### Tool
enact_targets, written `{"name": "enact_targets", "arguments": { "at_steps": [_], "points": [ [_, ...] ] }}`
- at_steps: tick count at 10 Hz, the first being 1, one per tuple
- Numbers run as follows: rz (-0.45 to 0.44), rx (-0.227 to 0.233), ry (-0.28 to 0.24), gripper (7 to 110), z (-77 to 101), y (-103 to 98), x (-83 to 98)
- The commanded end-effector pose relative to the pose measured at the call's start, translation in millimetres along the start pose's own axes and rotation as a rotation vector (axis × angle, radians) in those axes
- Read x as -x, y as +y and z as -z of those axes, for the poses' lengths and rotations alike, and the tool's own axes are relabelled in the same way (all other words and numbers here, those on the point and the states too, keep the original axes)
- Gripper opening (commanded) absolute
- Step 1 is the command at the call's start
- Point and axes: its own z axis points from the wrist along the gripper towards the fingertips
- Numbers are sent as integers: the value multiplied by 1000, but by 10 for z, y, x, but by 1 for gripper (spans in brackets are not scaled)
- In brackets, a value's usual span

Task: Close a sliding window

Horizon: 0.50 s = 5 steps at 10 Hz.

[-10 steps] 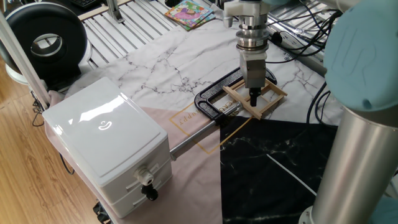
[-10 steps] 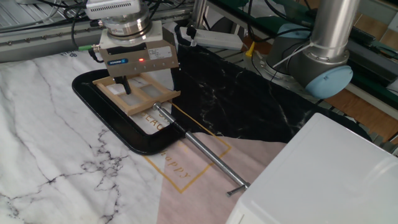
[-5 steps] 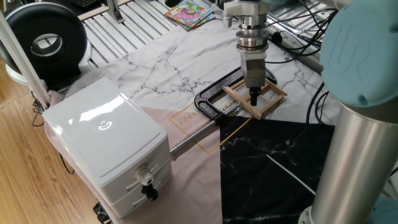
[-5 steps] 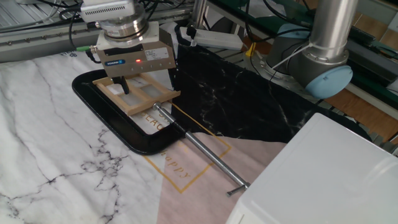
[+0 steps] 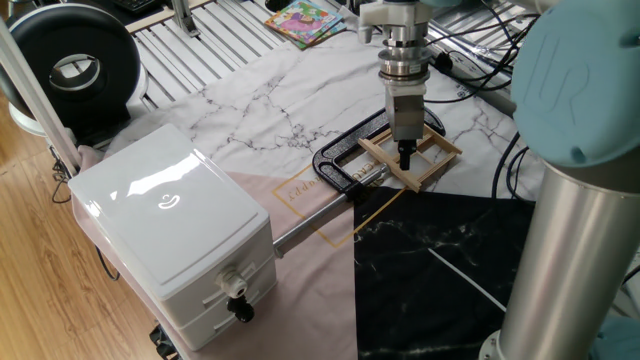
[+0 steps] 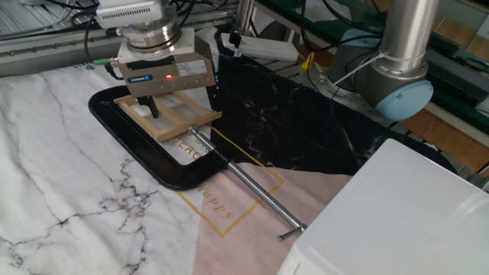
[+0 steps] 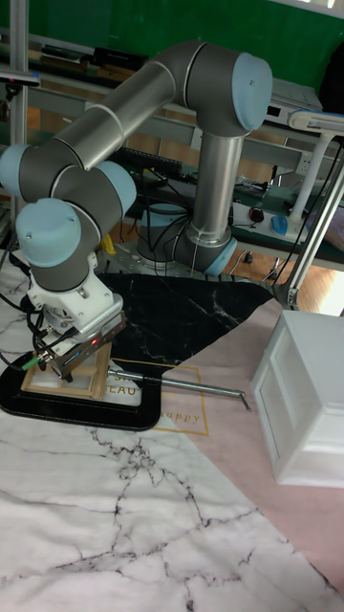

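Note:
A black G-clamp lies flat on the marble mat, with the sliding window, a tan wooden four-pane sash (image 5: 437,170) (image 6: 187,126) (image 7: 81,384), at the clamp's end away from the white box. The clamp's other half is open and shows the mat's lettering. My gripper (image 5: 405,158) (image 6: 153,108) points down at a slant, its dark fingers together, with the tips inside one of the sash's panes. It holds nothing. Whether the tips touch a wooden bar is unclear.
A thin metal rod (image 6: 252,187) runs from the clamp toward the big white box (image 5: 170,230) (image 6: 397,221) (image 7: 311,402). A black round fan (image 5: 70,65) and a colourful book (image 5: 305,20) lie beyond the mat.
The gripper has edged slightly sideways over the sash, away from the white box. The sash itself looks to be in the same place.

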Motion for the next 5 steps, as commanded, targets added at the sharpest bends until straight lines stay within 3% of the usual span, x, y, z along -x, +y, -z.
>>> {"name": "enact_targets", "arguments": {
  "at_steps": [1, 5],
  "points": [
    [2, 20, -21, 88, -7, -7, 7],
    [-12, 6, 8, 88, -4, -36, -57]
  ]
}}
